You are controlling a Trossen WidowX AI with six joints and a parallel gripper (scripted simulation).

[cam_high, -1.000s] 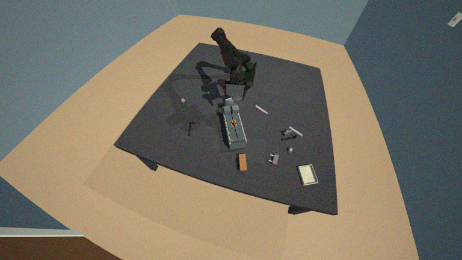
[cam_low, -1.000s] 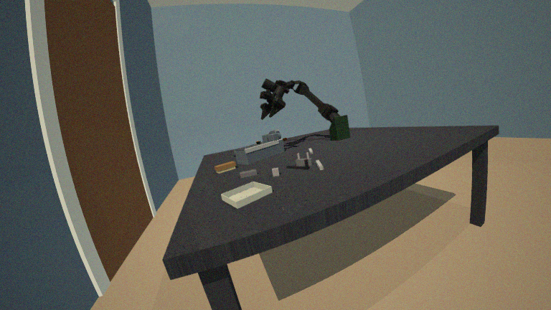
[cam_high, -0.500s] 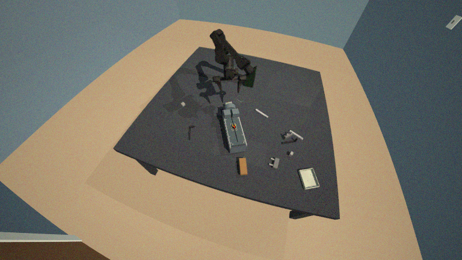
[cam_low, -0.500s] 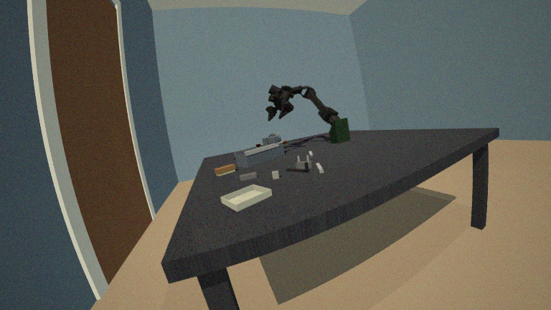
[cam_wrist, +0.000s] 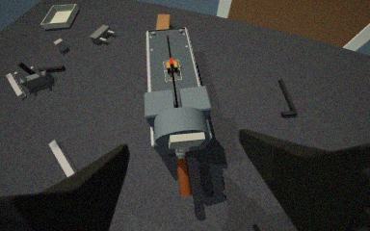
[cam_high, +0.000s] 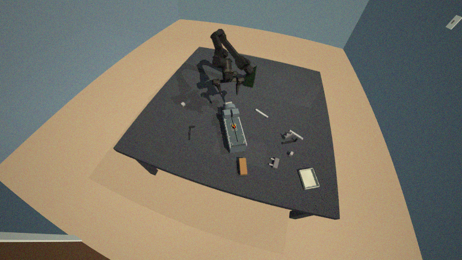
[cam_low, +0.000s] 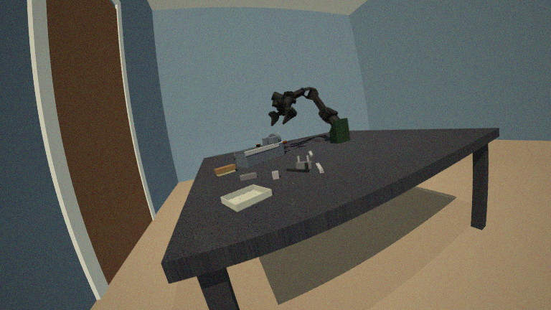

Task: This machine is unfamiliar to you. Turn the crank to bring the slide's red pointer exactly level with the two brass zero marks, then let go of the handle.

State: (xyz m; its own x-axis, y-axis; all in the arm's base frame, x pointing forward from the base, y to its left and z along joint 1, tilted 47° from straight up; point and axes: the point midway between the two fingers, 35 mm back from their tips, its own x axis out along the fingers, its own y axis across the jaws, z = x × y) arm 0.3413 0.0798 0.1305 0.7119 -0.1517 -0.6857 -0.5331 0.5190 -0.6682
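Note:
The grey machine stands on the table, its slotted top facing up. The red pointer is at the slot, close to the small yellow brass marks. In the wrist view its red part shows slightly on the far side of them; exact level cannot be told. The crank's pale arm is at the machine's near end, and its orange handle sticks out from it. My gripper is open and empty, above the crank end, touching nothing.
An orange-brown block lies beyond the machine's far end. A pale tray, grey bracket pieces and a white bar lie to one side. A dark L-shaped piece lies on the other.

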